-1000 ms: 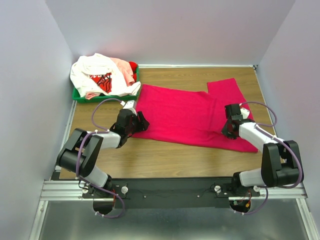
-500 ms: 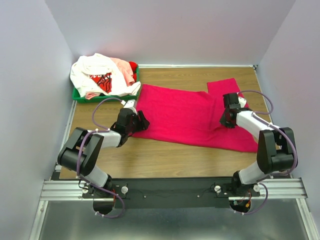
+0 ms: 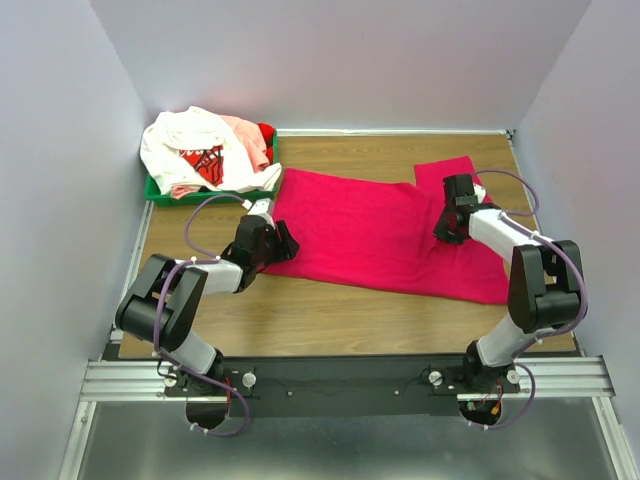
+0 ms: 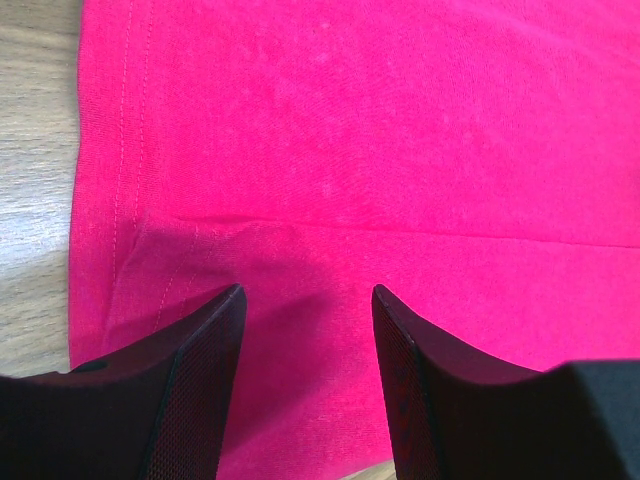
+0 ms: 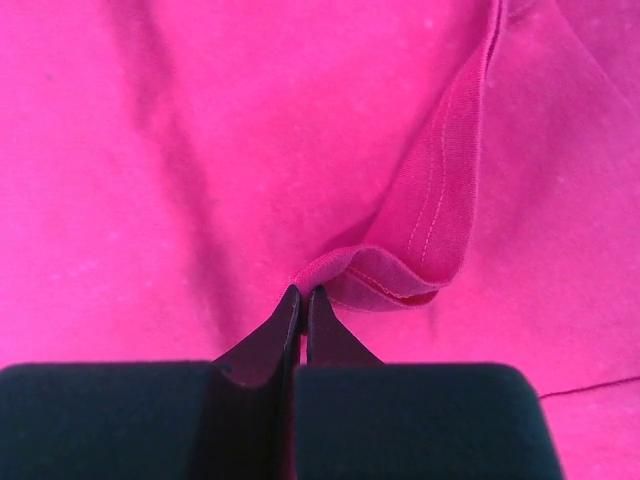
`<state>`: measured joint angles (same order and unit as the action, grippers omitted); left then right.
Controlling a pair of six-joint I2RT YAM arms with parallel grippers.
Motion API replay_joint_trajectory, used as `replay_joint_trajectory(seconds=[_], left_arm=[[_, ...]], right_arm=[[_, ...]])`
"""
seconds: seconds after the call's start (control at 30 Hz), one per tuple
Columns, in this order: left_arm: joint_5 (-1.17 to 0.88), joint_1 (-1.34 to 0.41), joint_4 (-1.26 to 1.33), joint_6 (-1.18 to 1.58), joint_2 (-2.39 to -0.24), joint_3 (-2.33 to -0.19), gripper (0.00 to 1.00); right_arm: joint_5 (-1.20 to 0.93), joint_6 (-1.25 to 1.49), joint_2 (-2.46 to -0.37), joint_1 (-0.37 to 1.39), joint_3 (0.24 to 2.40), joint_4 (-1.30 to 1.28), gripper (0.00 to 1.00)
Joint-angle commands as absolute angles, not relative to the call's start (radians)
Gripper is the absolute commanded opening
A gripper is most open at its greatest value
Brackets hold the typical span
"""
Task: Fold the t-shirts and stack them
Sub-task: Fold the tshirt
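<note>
Progress: early, no fold completed, nothing stacked.
- The magenta t-shirt (image 3: 370,235) is laid out flat across the middle of the surface (image 3: 300,320), reaching towards the right edge, with one sleeve pointed at the far right corner.
- The right tool (image 5: 303,295) is clenched on a raised bit of sleeve hem (image 5: 425,235); a first fold is judged to be just starting.
- The left tool (image 4: 305,300) is released, jaws wide, held low over the shirt's left hem; nothing is gripped.
- Left to do: the white t-shirt (image 3: 185,140), pale pink t-shirt (image 3: 245,130) and red t-shirt (image 3: 266,133) are heaped unfolded in the green tray (image 3: 160,192) at the far left corner.
- Obstructions: none seen on the open surface. The tray heap overhangs close to the shirt's far left corner.
</note>
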<state>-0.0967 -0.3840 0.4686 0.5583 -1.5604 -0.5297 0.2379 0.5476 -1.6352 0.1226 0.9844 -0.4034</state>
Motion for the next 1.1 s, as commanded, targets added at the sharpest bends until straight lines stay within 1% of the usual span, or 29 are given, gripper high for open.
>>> replay_joint_trajectory(seconds=[0.0,0.17,0.37,0.47,0.5,0.57,0.6,0.63,0.67,0.77,0.8,0.9,1.0,1.07], left_arm=[[-0.061,-0.387,0.413,0.546,-1.585,-0.538,0.62],[-0.060,-0.387,0.413,0.548,-1.586,-0.540,0.62],[-0.058,-0.387,0.408,0.552,-1.578,-0.538,0.62],[-0.051,-0.388,0.397,0.554,-1.562,-0.538,0.62],[-0.040,-0.388,0.387,0.554,-1.549,-0.541,0.62],[-0.026,-0.387,0.370,0.551,-1.531,-0.546,0.62],[-0.020,-0.388,0.353,0.549,-1.523,-0.548,0.62],[-0.015,-0.388,0.348,0.551,-1.507,-0.549,0.62],[-0.014,-0.388,0.339,0.551,-1.497,-0.552,0.62],[-0.011,-0.391,0.328,0.554,-1.468,-0.571,0.62],[-0.009,-0.393,0.322,0.552,-1.463,-0.580,0.62],[-0.009,-0.414,0.316,0.543,-1.470,-0.641,0.62],[-0.017,-0.448,0.337,0.532,-1.511,-0.718,0.62],[-0.064,-0.459,0.377,0.528,-1.575,-0.761,0.62]], right_arm=[[0.180,0.532,-1.655,0.123,1.025,-0.384,0.04],[0.155,0.529,-1.675,0.127,1.042,-0.373,0.05],[0.126,0.525,-1.695,0.129,1.060,-0.361,0.11],[0.098,0.517,-1.694,0.130,1.072,-0.351,0.24],[0.088,0.514,-1.690,0.129,1.074,-0.347,0.31],[0.077,0.509,-1.683,0.130,1.080,-0.344,0.40],[0.069,0.506,-1.681,0.130,1.083,-0.341,0.48],[0.054,0.500,-1.674,0.129,1.085,-0.334,0.52],[0.039,0.497,-1.667,0.130,1.086,-0.334,0.58],[0.037,0.497,-1.646,0.130,1.077,-0.330,0.66],[0.043,0.502,-1.623,0.129,1.071,-0.330,0.71],[0.063,0.508,-1.586,0.129,1.042,-0.330,0.76],[0.071,0.517,-1.575,0.130,1.009,-0.325,0.79],[0.071,0.523,-1.583,0.130,0.990,-0.319,0.81]])
